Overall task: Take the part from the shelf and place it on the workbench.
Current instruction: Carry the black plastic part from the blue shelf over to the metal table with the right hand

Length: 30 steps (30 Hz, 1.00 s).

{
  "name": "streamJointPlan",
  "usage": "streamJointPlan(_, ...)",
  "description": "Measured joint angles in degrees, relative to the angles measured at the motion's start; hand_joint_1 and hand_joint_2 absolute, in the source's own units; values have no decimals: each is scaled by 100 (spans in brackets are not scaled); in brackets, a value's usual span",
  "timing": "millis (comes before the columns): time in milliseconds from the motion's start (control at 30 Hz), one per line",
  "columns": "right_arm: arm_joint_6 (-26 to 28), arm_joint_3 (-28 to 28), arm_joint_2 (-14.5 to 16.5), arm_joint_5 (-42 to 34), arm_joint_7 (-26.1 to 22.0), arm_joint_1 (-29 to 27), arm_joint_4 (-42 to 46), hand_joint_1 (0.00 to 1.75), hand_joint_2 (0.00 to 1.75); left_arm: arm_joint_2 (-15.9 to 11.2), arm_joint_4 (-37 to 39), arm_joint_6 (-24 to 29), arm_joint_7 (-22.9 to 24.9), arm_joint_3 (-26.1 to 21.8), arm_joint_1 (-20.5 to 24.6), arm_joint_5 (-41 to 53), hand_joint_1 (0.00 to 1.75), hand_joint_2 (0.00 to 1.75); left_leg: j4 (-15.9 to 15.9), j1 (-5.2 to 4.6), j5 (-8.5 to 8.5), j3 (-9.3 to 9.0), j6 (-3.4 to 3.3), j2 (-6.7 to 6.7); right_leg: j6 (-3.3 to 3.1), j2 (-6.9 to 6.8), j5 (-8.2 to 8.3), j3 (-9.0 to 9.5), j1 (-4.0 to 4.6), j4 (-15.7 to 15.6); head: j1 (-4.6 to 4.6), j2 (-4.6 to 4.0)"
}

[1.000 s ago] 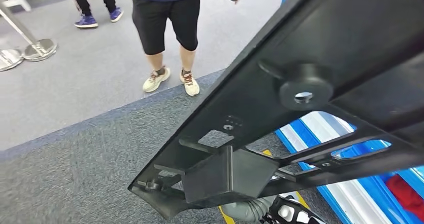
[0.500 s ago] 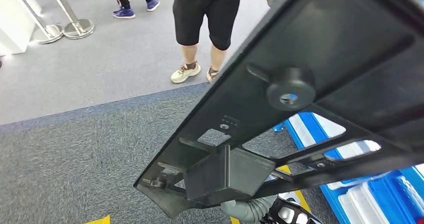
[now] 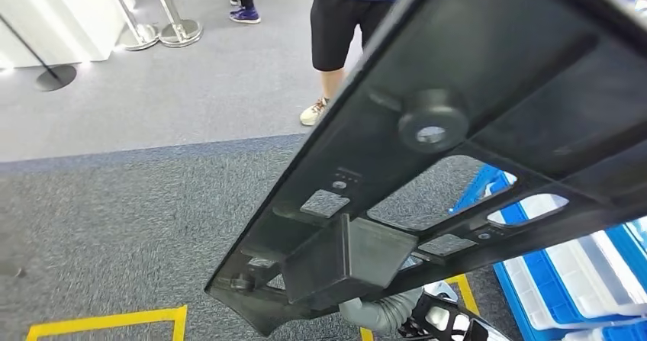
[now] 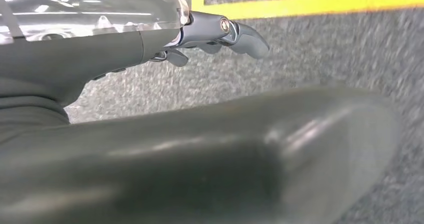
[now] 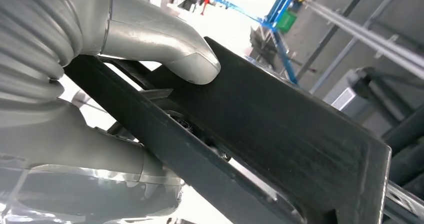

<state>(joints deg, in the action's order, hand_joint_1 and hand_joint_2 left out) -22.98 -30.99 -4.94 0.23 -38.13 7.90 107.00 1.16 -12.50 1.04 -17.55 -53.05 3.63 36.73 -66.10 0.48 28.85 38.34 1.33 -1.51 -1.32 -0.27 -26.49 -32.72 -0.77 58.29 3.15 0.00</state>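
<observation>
The part is a long black plastic panel with cut-outs, a round boss and a box-shaped block near its lower end. It slants across the head view from lower left to upper right, held up over the floor. My right hand grips its lower end from beneath. In the right wrist view the thumb presses on the panel's flat face and the fingers wrap under its edge. My left hand hangs over the carpet holding nothing, its fingers apart from the thumb.
A person in dark shorts stands ahead on the grey floor. Stanchion bases and a white cabinet are at the far left. Blue crates with white trays lie low on the right. Yellow tape marks the carpet.
The whole picture has slid right, so the camera has turned left. The panel stays in my right hand at about the same slant. More of the yellow tape has come into view.
</observation>
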Motion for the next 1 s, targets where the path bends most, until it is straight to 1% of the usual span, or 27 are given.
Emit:
streamJointPlan(33,5,5,6,8,0,10,0,175,175,6,0,58,-47,0,18,30,0,0,-410,12,192,204,25,67,-12,-82,-7,0,11,0,0,0)
streamJointPlan(67,9,7,7,15,1,13,-1,175,175,12,0,93,-86,0,23,53,0,0,-745,23,314,369,42,89,-16,-163,-14,0,21,1,0,0)
streamJointPlan(100,11,7,7,22,1,18,-1,175,175,19,0,107,-118,0,17,75,0,0,-898,28,327,442,51,100,-15,-243,-23,2,28,3,0,0)
streamJointPlan(133,14,7,6,24,1,27,-1,175,175,24,0,101,-139,0,6,90,0,0,-811,30,229,389,50,115,-9,-316,-33,10,33,4,0,0)
streamJointPlan(167,17,6,3,21,2,44,-1,175,175,26,0,86,-152,0,-5,101,0,0,-489,28,48,212,38,158,0,-386,-44,25,37,4,0,0)
streamJointPlan(233,21,6,-10,-4,2,97,-1,175,175,28,0,16,-164,0,-3,108,0,0,359,-2,-277,-244,-28,397,36,-512,-75,67,59,3,-1,0)
streamJointPlan(267,16,5,-26,-25,2,125,-2,175,175,28,0,-28,-165,0,6,109,0,0,636,-24,-356,-385,-72,493,61,-562,-87,84,71,0,-1,0)
streamJointPlan(300,5,5,-49,-54,2,152,-3,175,175,29,0,-75,-163,0,12,108,0,0,763,-48,-374,-437,-117,541,91,-610,-96,96,80,-4,-1,0)
streamJointPlan(367,-31,4,-104,-110,2,197,-10,175,175,28,0,-144,-157,-3,1,105,0,0,794,-71,-382,-428,-191,424,158,-709,-106,126,79,-28,0,0)
streamJointPlan(400,-56,4,-134,-136,2,218,-16,175,175,31,1,-171,-153,-8,-15,101,0,0,828,-65,-400,-448,-224,356,195,-688,-128,143,65,-18,-1,0)
streamJointPlan(467,-121,4,-200,-172,1,239,-24,175,175,38,2,-213,-140,-29,-20,88,0,0,897,-40,-443,-508,-290,231,245,-418,-304,53,38,234,-1,0)
streamJointPlan(500,-156,4,-240,-183,1,236,-28,175,175,44,2,-234,-134,-42,-13,76,0,0,911,-33,-455,-518,-311,167,253,-226,-465,-99,21,548,-1,0)
streamJointPlan(533,-188,4,-281,-189,1,229,-35,175,175,47,2,-252,-127,-56,-1,62,0,0,912,-35,-457,-517,-329,95,252,-91,-646,-314,19,952,-1,0)
streamJointPlan(567,-210,4,-315,-189,1,221,-46,175,175,50,2,-267,-122,-68,7,50,0,0,908,-41,-455,-515,-339,18,251,-31,-780,-526,19,1334,-1,0)
streamJointPlan(600,-227,4,-344,-189,2,216,-60,175,175,53,2,-283,-116,-79,7,37,0,0,903,-47,-451,-515,-342,-67,249,-2,-840,-697,19,1613,-1,0)
streamJointPlan(633,-236,4,-360,-189,2,216,-72,175,175,55,2,-300,-107,-88,2,27,0,0,894,-50,-447,-517,-341,-153,245,8,-783,-769,19,1678,-1,0)
streamJointPlan(667,-238,3,-365,-187,2,222,-81,175,175,57,2,-318,-96,-93,-4,18,0,0,881,-49,-441,-520,-335,-239,238,26,-611,-723,15,1507,-1,0)
streamJointPlan(700,-235,-1,-367,-177,2,244,-93,175,175,60,2,-342,-82,-98,-8,10,0,0,863,-45,-431,-522,-322,-322,229,112,-367,-587,9,1154,-2,0)
streamJointPlan(733,-225,-6,-367,-159,1,276,-110,175,175,67,2,-374,-66,-103,-5,5,0,0,826,-49,-414,-509,-299,-400,218,277,-152,-424,-4,737,-2,0)
streamJointPlan(767,-205,-12,-368,-137,1,310,-127,175,175,74,2,-407,-50,-109,6,6,0,0,789,-47,-396,-486,-274,-471,215,416,-5,-287,-21,393,-2,0)
streamJointPlan(800,-176,-18,-371,-114,0,339,-147,175,175,79,2,-444,-34,-116,14,12,0,0,759,-42,-379,-454,-243,-536,207,525,58,-202,-25,172,-1,0)
streamJointPlan(833,-146,-25,-376,-99,0,351,-161,175,175,82,2,-474,-22,-122,15,20,0,0,743,-31,-370,-423,-207,-605,193,547,47,-171,-21,87,-1,0)
streamJointPlan(867,-120,-32,-381,-93,1,353,-168,175,175,82,2,-496,-10,-126,6,28,0,0,749,-12,-367,-400,-171,-675,173,475,36,-157,-15,71,0,0)
streamJointPlan(900,-99,-40,-386,-91,1,353,-173,175,175,83,3,-516,-2,-130,-14,33,0,0,739,1,-361,-390,-139,-679,138,400,40,-132,-7,42,0,0)
streamJointPlan(933,-85,-48,-389,-89,1,347,-173,175,175,85,3,-529,4,-132,-31,36,0,0,679,1,-324,-364,-112,-582,100,323,45,-97,-7,8,1,0)
streamJointPlan(967,-70,-53,-390,-87,1,338,-171,175,175,87,4,-537,8,-133,-36,36,0,0,525,-5,-236,-295,-91,-418,65,240,48,-60,-8,-28,0,0)
streamJointPlan(1000,-53,-56,-392,-84,1,323,-169,175,175,90,4,-543,9,-133,-30,37,0,0,256,-8,-95,-171,-74,-218,35,149,43,-28,1,-52,0,0)
